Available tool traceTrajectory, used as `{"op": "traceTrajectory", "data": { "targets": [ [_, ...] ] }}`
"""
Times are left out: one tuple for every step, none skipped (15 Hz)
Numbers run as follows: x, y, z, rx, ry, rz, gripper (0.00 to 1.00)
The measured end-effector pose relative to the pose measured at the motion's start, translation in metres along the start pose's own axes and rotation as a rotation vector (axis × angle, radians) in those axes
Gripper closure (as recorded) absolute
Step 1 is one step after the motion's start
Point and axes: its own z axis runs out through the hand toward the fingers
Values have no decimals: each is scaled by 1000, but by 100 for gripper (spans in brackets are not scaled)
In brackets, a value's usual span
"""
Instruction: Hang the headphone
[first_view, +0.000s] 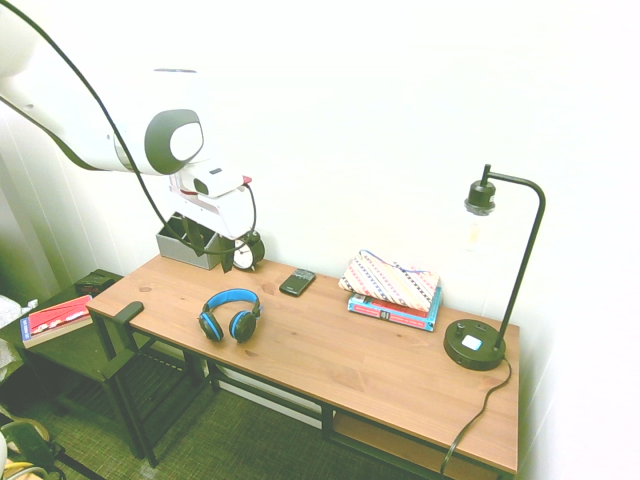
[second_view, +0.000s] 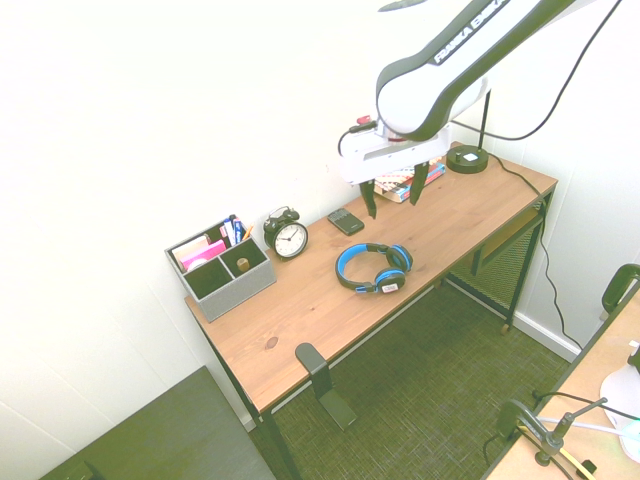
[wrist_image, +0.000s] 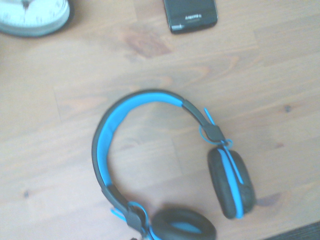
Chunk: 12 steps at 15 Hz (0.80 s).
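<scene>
Headphone (second_view: 373, 268): we see it lying flat on the wooden worktop (second_view: 300, 310), near the front edge, a phone (second_view: 346, 221) behind it.
Fingers: we see the gripper (second_view: 394, 191) spread wide, empty, hanging above the headphone.

I count one headphone (second_view: 373, 268) on one wooden desk (second_view: 300, 320), one alarm clock (second_view: 287, 236) at its ten o'clock, one phone (second_view: 346, 221) at twelve, one grey organizer (second_view: 220, 268), one desk lamp (first_view: 492, 275), one folded cloth (first_view: 390, 279) and two books (first_view: 395, 311) beneath it.
</scene>
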Motion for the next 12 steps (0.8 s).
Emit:
{"op": "traceTrajectory", "data": {
  "targets": [
    [-1,-11,17,7,4,63,0],
    [-1,-21,35,9,9,128,0],
    [1,-30,49,12,15,191,0],
    [0,-40,61,16,19,237,0],
    [-6,-50,73,21,20,255,0],
    [-12,-58,84,23,18,259,0],
    [-17,-64,95,16,15,259,0],
    [-18,-66,107,9,13,262,0],
    [-20,-69,119,3,10,263,100],
    [-21,-71,128,-2,8,263,100],
    [-23,-74,135,-4,8,259,100],
    [-26,-77,142,-1,9,255,100]
  ]
}}
